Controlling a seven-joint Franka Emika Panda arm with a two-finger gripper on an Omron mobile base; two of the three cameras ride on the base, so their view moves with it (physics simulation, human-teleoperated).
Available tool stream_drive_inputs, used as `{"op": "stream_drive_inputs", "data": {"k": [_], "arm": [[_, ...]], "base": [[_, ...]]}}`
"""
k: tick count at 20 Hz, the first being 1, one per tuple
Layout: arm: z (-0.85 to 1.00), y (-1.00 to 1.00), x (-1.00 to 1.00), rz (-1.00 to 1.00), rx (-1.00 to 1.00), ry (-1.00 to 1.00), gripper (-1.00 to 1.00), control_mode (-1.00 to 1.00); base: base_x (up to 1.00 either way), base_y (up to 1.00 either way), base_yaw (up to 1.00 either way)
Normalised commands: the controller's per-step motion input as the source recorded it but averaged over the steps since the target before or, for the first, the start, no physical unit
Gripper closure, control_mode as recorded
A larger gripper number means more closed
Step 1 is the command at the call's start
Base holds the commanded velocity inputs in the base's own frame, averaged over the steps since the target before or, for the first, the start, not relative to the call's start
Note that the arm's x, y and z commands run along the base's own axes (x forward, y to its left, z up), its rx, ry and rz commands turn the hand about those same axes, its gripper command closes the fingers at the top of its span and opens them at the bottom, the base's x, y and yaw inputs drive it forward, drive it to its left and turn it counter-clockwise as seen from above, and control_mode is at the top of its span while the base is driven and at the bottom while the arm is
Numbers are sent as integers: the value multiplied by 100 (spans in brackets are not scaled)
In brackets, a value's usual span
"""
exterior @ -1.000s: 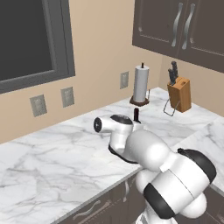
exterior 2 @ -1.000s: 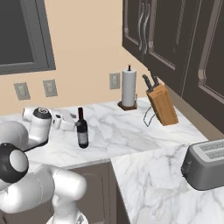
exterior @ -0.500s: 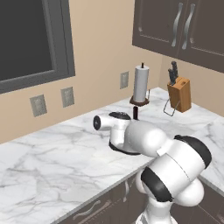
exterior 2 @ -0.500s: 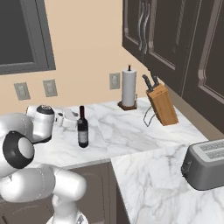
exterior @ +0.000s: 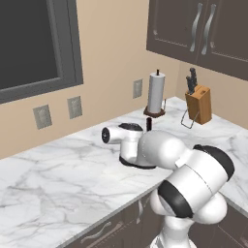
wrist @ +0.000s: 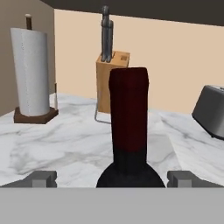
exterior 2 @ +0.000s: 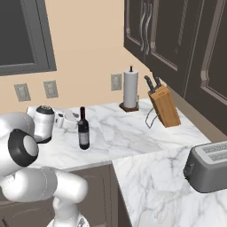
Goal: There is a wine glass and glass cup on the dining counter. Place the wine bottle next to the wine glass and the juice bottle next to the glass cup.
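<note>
We are at a corner marble table [exterior 2: 146, 133] under dark cabinets. The wine bottle [exterior 2: 83, 130] stands upright on it, slim and nearly black with a dark reddish top, apart from the other things. In the hand view its neck rises in the middle, between the two finger tips, with a gap on either side. Our gripper [wrist: 112, 178] has its jaws spread wide and holds nothing; they straddle the bottle's shoulder without touching it.

Behind the bottle stand a paper towel roll [exterior 2: 130, 88], a knife block [exterior 2: 165, 105] and, to the right, a toaster [exterior 2: 209, 166].

We judge the main risk to be the tall, narrow bottle tipping: one finger could touch first and push it over. A grip on the narrow neck could also let it swing or slip when lifted.
</note>
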Motion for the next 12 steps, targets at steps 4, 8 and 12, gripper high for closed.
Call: {"op": "stream_drive_inputs", "data": {"k": [4, 8, 12], "arm": [[0, -3, -15, 0, 0, 0, -100, -100], [0, -10, -14, 0, 0, 0, -100, -100], [0, -11, -8, 0, 0, 0, -100, -100]], "base": [[0, 0, 0], [0, 0, 0], [0, 0, 0]]}}
